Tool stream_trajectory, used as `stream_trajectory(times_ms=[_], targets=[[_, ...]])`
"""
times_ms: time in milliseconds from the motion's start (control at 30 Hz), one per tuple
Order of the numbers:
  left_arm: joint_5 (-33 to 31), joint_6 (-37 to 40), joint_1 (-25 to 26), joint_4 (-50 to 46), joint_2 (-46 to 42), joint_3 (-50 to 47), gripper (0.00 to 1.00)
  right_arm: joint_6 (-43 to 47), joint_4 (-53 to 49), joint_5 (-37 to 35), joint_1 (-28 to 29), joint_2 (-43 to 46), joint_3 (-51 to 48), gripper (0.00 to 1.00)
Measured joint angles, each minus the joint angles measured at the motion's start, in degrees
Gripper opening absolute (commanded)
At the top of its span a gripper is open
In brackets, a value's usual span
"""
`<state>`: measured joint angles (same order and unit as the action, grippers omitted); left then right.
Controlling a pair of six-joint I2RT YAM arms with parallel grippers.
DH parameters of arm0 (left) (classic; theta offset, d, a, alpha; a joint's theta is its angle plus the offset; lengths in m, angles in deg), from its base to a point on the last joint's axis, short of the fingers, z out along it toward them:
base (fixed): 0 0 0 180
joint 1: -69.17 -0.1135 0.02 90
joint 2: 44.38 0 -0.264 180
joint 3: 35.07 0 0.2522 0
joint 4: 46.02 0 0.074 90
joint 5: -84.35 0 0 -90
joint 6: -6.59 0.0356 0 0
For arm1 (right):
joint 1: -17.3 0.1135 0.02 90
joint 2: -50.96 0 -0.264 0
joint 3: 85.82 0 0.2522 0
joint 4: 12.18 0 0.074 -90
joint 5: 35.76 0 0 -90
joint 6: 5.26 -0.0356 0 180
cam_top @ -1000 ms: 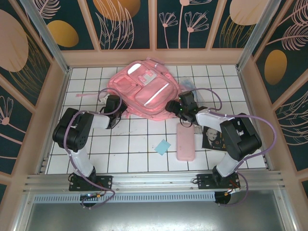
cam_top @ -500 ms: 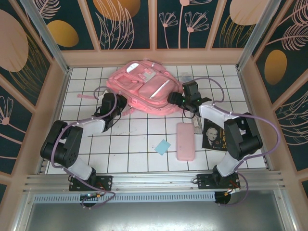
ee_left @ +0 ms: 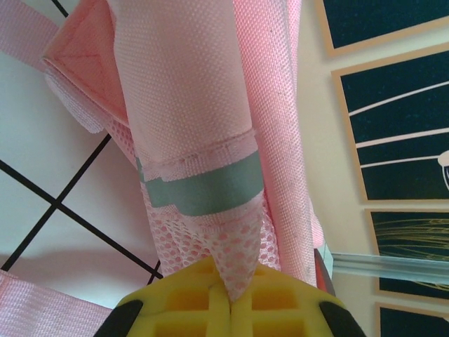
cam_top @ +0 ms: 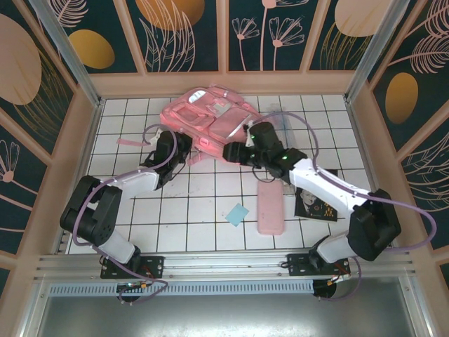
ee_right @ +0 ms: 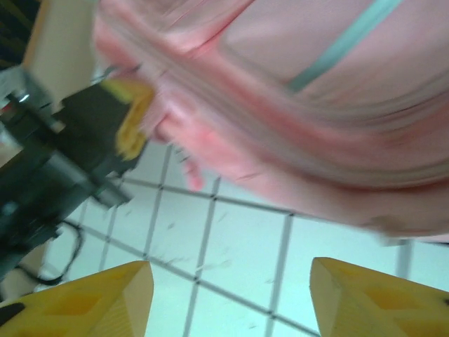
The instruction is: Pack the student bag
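**Student bag, pinched at its edge by the left claw; right claw apart beside it.**

Left claw: yellow fingers pressed together on a fold of the bag's pink mesh, bottom centre of the left wrist view, with a grey reflective strip just above the pinch. Right claw: fingers spread with nothing between them, over white tile just below the bag's lower edge. Bag: upper middle of the top view, close to the back wall, its left end lifted at the left claw. Desk: bare tiles across the lower left. A blue card, a pink pencil case and a book lie lower right of centre, well apart from the bag.
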<state>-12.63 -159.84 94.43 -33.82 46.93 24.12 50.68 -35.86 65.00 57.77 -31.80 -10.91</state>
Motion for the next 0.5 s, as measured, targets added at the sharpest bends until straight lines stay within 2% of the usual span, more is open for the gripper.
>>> stream_trajectory(times_ms=[233, 500], targets=[[-1.95, -2.49, 0.9, 0.57, -0.04, -0.11, 0.0, -3.41, 6.88, 2.64, 5.99, -14.43, 2.95, 0.4], [-2.58, -3.82, 1.33, 0.85, -1.53, -2.45, 0.0, -5.77, 11.76, -0.33, 6.47, -23.98, 7.41, 0.38]])
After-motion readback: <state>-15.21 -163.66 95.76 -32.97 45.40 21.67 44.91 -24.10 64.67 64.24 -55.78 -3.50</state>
